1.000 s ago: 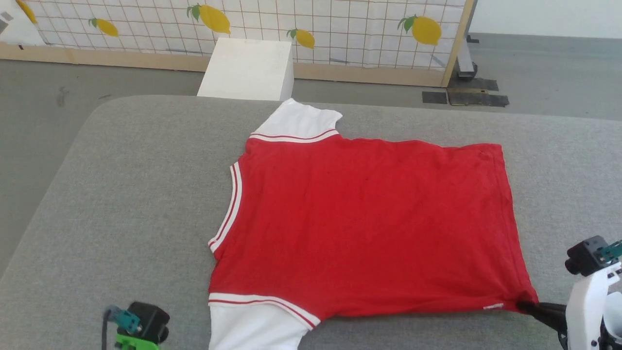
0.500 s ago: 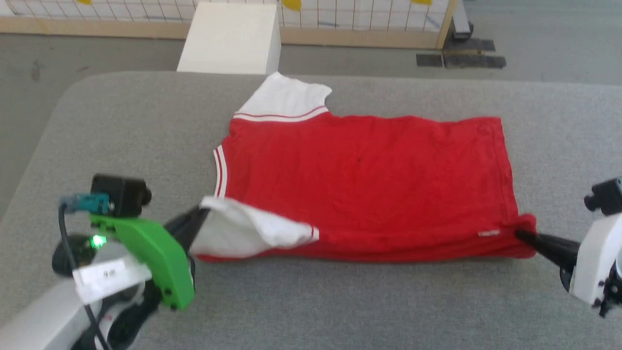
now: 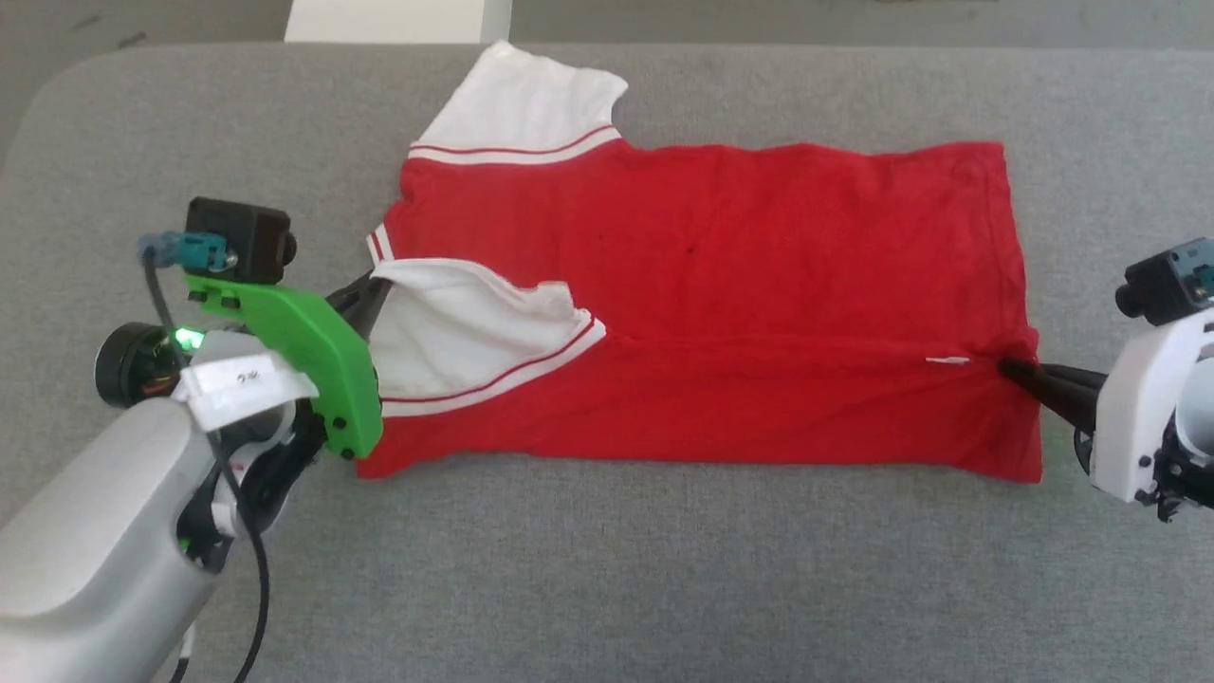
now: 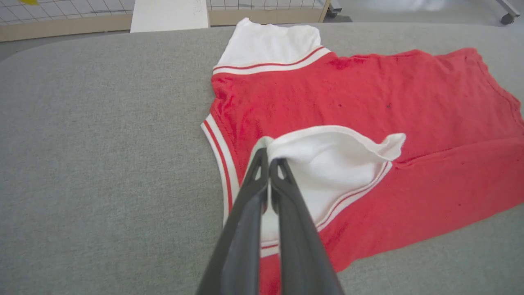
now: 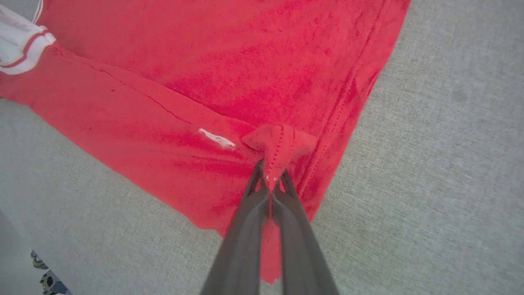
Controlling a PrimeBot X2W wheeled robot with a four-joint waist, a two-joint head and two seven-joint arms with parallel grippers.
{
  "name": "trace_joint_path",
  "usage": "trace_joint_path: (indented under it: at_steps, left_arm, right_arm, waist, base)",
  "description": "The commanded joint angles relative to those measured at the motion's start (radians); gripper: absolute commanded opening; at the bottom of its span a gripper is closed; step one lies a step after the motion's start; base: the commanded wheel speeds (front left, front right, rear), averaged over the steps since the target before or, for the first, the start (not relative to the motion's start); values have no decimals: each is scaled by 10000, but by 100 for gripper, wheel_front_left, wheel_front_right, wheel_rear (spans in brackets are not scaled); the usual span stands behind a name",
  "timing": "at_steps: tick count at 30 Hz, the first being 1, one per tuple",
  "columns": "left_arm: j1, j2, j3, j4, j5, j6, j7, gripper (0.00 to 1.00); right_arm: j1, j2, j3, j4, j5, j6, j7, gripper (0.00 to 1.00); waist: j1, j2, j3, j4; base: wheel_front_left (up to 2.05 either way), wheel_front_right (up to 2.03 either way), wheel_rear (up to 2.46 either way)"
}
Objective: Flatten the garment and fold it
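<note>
Garment [image 3: 711, 285] lies spread on grey table [image 3: 664, 569], collar end toward robot's L, hem toward its R. Nearest strip of red body is doubled over onto the rest, w/ a crease running across from near sleeve [image 3: 455, 332] to the hem corner.

Left gripper [image 3: 372, 285], on a green wrist mount [image 3: 294, 332] w/ a small black camera [image 3: 237, 237], has its fingers clenched on the white edge of that near sleeve. In left wrist view the fingers [image 4: 249, 213] meet at the tips [image 4: 268, 157], cloth pinched btwn them. Sleeve [image 4: 327, 164] is turned in over the red body [image 4: 368, 90] and held a bit puffed up, striped trim showing.

Right gripper [image 3: 1010, 365], on a white wrist housing [image 3: 1138, 417], is clamped on the near hem corner. In right wrist view its tips [image 5: 270, 176] bunch a small peak of red cloth [image 5: 245, 61], lifted off the table [image 5: 430, 143]. A small white tag [image 3: 947, 359] sits just beside that pinch, also seen from the wrist [image 5: 217, 138].

Farther back, rest of the body lies flat. Far sleeve [image 3: 517, 100] is spread out white near the table's far edge. Beyond the table [image 4: 102, 123] stands a white box [image 4: 170, 14], then a grid-pattern panel [image 4: 61, 8] on a wooden base.
</note>
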Motion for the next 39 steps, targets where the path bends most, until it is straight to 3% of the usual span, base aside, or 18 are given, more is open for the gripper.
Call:
trace_joint_path:
  at_steps: [1,11,12,13,14,20,25,33,39]
  left_arm:
    - [-279,-130,-76,302,222,-101,10,0]
    - [-879,-905,-773,2554,727,-594,-97,0]
    - [-904,-974,-787,2706,743,-614,-161,21]
    - [-929,-1061,-804,2883,775,-634,-263,98]
    - [-941,-1127,-815,3008,794,-652,-348,100]
    - [-939,-1447,-824,3324,870,-759,-918,100]
    - [-425,-1671,-822,3118,789,-462,-1269,100]
    - [820,-1455,-1001,2233,764,628,-1033,100]
    - [1515,-1151,-1045,1425,486,1438,-312,100]
  right_arm:
    - [-222,134,-67,114,-186,-13,118,0]
    - [-486,779,-124,410,-1019,-13,468,0]
    - [-481,821,-150,450,-1101,-13,452,1]
    - [-458,874,-170,494,-1213,-13,406,93]
    - [-431,918,-207,542,-1290,-13,356,100]
    - [-110,1217,-648,610,-1531,-13,-74,100]
    - [635,1519,-1314,711,-1881,-13,-67,100]
    - [2216,2630,-3242,323,-3522,-13,712,100]
    - [3431,4083,-5153,-1081,-4981,-13,1790,100]
  waist:
    - [0,0,472,-72]
    - [0,0,820,-51]
    - [0,0,795,-47]
    - [0,0,731,-36]
    - [0,0,678,-27]
    - [0,0,34,70]
    - [0,0,-740,176]
    - [0,0,-1372,145]
    - [0,0,-1291,98]
  base:
    - [0,0,0]
    - [0,0,0]
    - [0,0,0]
    - [0,0,0]
    - [0,0,0]
    - [0,0,0]
    - [0,0,0]
    - [0,0,0]
    - [0,0,0]
